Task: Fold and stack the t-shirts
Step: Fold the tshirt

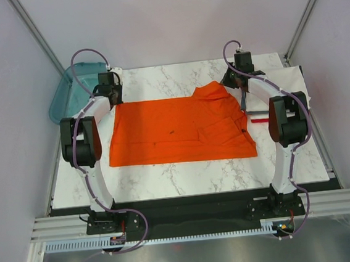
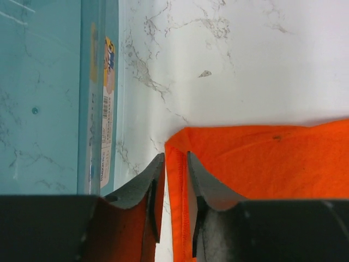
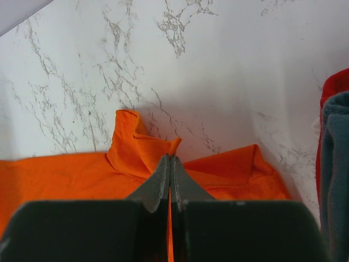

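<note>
The bright orange t-shirt (image 1: 175, 128) lies spread on the marble table, its far right part bunched up. My left gripper (image 1: 116, 101) is at the shirt's far left corner. In the left wrist view its jaws (image 2: 174, 155) stand a little apart with the shirt's hem (image 2: 177, 180) between them, a gap showing on one side. My right gripper (image 1: 231, 82) is at the far right corner. In the right wrist view it (image 3: 170, 157) is shut on a raised fold of the orange shirt (image 3: 136, 147). Folded grey (image 3: 334, 164) and red (image 3: 334, 84) shirts lie stacked at the right.
The teal plastic tray (image 1: 72, 91) stands on the table's far left corner, close beside my left gripper (image 2: 43, 98). The folded stack with a white top (image 1: 291, 86) and red edge (image 1: 259, 120) sits under my right arm. Grey walls enclose the table.
</note>
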Available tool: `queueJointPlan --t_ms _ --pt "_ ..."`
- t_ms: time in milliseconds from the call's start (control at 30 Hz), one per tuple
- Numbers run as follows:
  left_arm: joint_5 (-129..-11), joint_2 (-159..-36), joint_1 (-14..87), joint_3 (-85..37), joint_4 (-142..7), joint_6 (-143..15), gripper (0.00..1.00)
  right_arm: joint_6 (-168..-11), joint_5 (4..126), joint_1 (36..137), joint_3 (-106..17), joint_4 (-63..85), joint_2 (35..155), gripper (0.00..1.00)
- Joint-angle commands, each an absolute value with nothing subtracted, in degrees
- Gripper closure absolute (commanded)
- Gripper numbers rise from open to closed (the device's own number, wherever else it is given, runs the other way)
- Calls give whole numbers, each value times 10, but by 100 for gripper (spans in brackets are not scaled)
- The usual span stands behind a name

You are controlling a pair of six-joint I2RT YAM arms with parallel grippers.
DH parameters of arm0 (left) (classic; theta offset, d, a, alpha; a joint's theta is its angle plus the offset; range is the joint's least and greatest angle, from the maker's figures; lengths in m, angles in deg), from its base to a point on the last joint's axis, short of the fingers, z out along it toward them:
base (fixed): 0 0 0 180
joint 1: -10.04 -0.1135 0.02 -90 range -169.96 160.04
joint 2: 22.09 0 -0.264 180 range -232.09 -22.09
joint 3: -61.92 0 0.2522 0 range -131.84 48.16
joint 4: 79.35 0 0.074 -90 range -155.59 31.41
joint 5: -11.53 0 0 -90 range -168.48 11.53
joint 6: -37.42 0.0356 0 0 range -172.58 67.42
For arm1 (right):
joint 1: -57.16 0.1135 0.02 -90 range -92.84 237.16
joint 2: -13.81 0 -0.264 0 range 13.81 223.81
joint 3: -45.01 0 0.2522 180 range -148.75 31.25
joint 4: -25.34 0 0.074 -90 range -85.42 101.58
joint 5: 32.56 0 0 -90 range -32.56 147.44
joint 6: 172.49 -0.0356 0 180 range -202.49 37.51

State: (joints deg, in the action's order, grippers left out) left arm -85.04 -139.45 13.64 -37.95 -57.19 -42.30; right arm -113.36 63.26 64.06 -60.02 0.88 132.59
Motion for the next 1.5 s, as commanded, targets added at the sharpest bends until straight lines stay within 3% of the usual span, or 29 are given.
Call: queueJointPlan --t_ms 0,233,333,467,733,833,867,900,1033,1467 --pt "-820 -1345 135 -374 -608 -437 68 -1141 642 638 -595 32 1297 100" --pt "-733 -1294 142 -343 -609 -467 65 -1145 646 635 -598 39 1304 100" --pt "-747 -1303 146 -357 -575 -490 66 -1151 655 633 -601 45 1312 100" --pt "-783 -1348 145 -402 -526 -503 59 -1154 660 632 -602 52 1318 100" --pt "-807 -1450 144 -520 -411 -568 55 -1157 663 631 -602 60 1318 100" --pt "-827 -1478 144 -568 -364 -598 47 -1160 667 629 -599 65 1319 100" --pt "-832 -1482 144 -571 -355 -601 38 -1161 668 628 -598 67 1319 100" --pt "-846 -1485 144 -574 -351 -602 36 -1161 670 628 -596 66 1319 100" --pt "-894 -1509 140 -606 -317 -627 36 -1163 672 624 -592 71 1318 100" --pt "-882 -1576 136 -670 -272 -649 48 -1169 681 622 -585 81 1322 100"
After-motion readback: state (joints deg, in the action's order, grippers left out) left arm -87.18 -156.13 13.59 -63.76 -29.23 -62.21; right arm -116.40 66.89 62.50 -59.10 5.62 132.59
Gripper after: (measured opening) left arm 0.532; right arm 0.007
